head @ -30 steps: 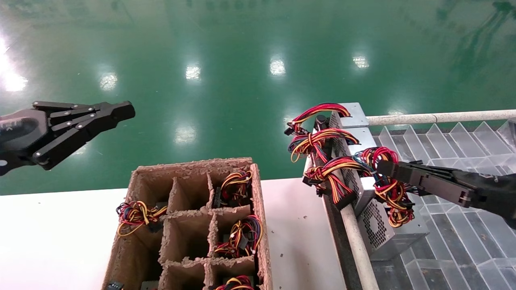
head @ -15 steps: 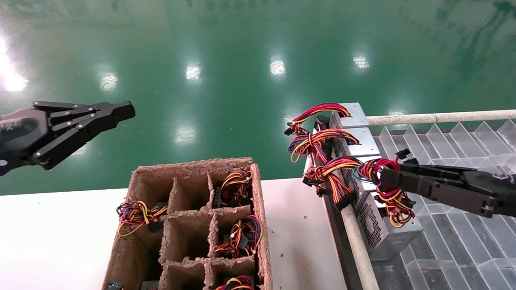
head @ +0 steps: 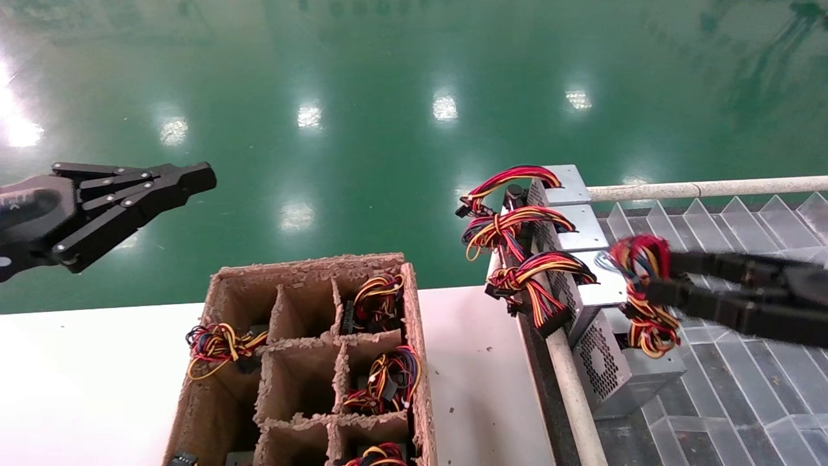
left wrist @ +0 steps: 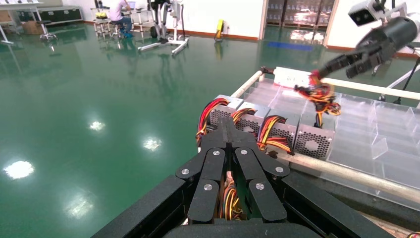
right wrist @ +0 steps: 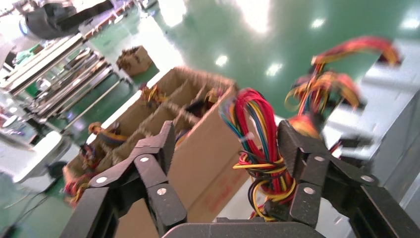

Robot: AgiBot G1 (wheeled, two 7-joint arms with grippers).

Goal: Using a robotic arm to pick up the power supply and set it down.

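The power supply [head: 637, 378], a grey metal box with a mesh side, sits at the near end of a row in the clear divider tray [head: 744, 395]. Its tied bundle of red, yellow, black and blue-green wires [head: 640, 285] stands up from it. My right gripper [head: 656, 278] reaches in from the right, open, with one finger on each side of that bundle. In the right wrist view the wire bundle [right wrist: 257, 144] lies against one finger [right wrist: 297, 148] of the right gripper [right wrist: 228, 144]. My left gripper [head: 194, 178] hangs shut over the floor at the far left.
Three similar grey boxes [head: 569, 226] with red-yellow bundles stand behind the power supply. A cardboard divider box [head: 414, 336] holding several wire bundles sits on the white table [head: 77, 388]. A pale rail [head: 572, 395] edges the tray.
The right gripper's fingers were together on the wire bundle and now stand apart. The gripper has drawn back to the right, and the bundle has shifted right and up with it.
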